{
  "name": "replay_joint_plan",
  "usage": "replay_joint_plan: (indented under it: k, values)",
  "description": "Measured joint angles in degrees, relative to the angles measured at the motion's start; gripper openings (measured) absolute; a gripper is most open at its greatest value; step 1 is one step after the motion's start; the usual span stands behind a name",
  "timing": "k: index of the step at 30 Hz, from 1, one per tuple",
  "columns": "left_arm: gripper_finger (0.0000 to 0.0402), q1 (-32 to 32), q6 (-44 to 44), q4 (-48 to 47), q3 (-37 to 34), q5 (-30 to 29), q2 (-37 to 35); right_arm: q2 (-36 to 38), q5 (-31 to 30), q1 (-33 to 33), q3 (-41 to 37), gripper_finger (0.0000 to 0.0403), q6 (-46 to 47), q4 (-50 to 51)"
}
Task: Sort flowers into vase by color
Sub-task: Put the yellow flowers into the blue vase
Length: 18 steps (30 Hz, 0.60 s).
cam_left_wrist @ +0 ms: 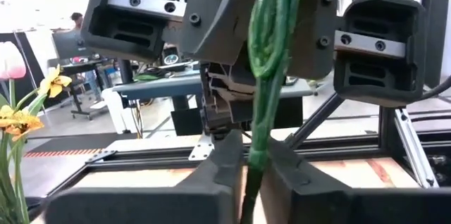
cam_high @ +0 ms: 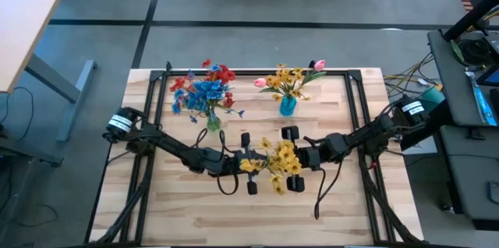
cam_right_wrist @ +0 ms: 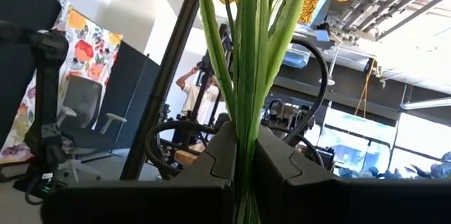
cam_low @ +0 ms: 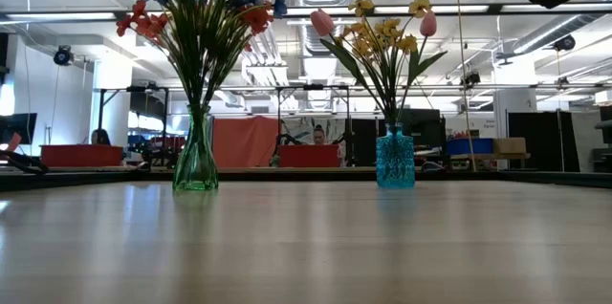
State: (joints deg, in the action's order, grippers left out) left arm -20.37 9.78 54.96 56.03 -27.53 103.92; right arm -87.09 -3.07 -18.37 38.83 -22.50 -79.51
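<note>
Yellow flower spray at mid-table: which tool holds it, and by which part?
Both hold the yellow spray by its green stem: left tool and right tool, each shut on it.

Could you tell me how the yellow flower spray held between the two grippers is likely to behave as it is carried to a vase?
The yellow spray probably flexes: its stems are long and thin. It looks light but top-heavy, with blooms clustered at one end. Both the left gripper and right gripper pinch the stems, so slipping seems unlikely.

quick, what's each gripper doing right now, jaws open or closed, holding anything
Left gripper: jaws closed on the yellow flower's green stem, above mid-table.
Right gripper: jaws closed on the same yellow flower's stem and leaves.
</note>
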Motion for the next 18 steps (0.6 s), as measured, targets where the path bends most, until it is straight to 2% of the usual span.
replay_joint_plan:
  k: [3, 6, 8, 14, 18]
  values:
    - [0.0011, -0.03, -1.34, -2.72, 0.04, -0.32, -0.85, 0.0, -1.52, -0.01, 0.0, 0.0025, 0.24, 0.08]
    - [0.0002, -0.04, -3.49, -7.77, 0.04, -0.55, -2.66, 0.02, -6.9, -0.13, 0.0, 0.0038, 3.29, 0.39]
    - [0.0001, -0.04, -5.05, -10.79, 0.04, -0.55, -4.14, 0.4, -7.98, -0.13, 0.0, 0.0053, 4.38, 2.54]
    - [0.0, -0.1, -7.92, -17.48, 0.04, -0.51, -7.46, 1.84, -9.43, -0.11, -0.04, 0.0132, 7.87, 8.36]
    - [0.0, -0.1, -10.21, -21.74, 0.07, -0.55, -8.41, 4.59, -13.99, -0.1, -0.04, 0.019, 11.49, 14.75]
